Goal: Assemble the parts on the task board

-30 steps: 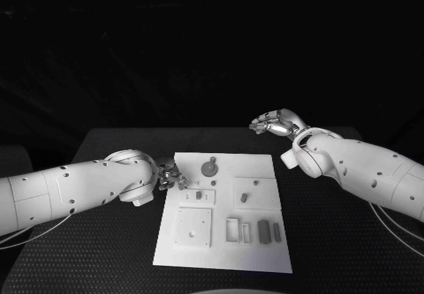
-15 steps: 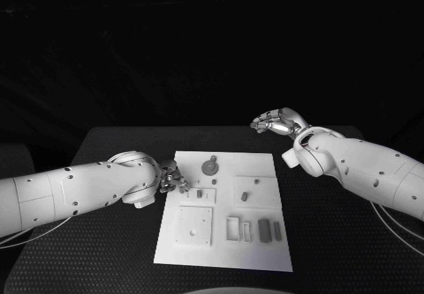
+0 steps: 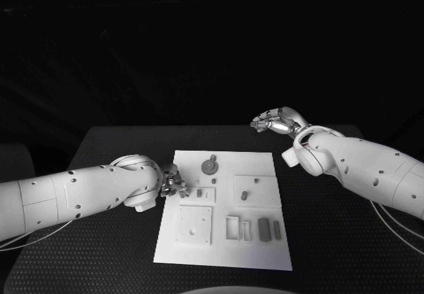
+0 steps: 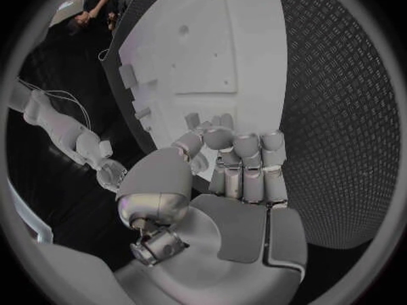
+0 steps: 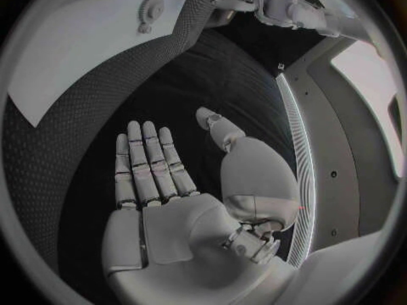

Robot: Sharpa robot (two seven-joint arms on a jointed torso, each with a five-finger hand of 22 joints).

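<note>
The white task board (image 3: pixel 265 254) lies in the middle of the black table. On it are a round grey part (image 3: pixel 210 166), small grey pieces (image 3: pixel 200 193) (image 3: pixel 243 196), and dark bars (image 3: pixel 263 230) near the front. My left hand (image 3: pixel 173 184) hovers at the board's left edge beside the small piece, fingers curled in. In the left wrist view its fingers (image 4: pixel 241 149) bend toward the thumb over the board (image 4: pixel 203 47), and no part shows between them. My right hand (image 3: pixel 278 122) is raised beyond the board's far right corner. Its fingers (image 5: pixel 148 163) are stretched out and hold nothing.
A square raised plate (image 3: pixel 194 226) and a rectangular frame (image 3: pixel 232 228) sit on the board's near half. Bare black table (image 3: pixel 97 245) lies to both sides of the board. The right wrist view shows the board (image 5: pixel 85 41) with the round part (image 5: pixel 151 8).
My left hand has crept a little to the right and nearer, onto the board's left edge. The right hand has hardly moved.
</note>
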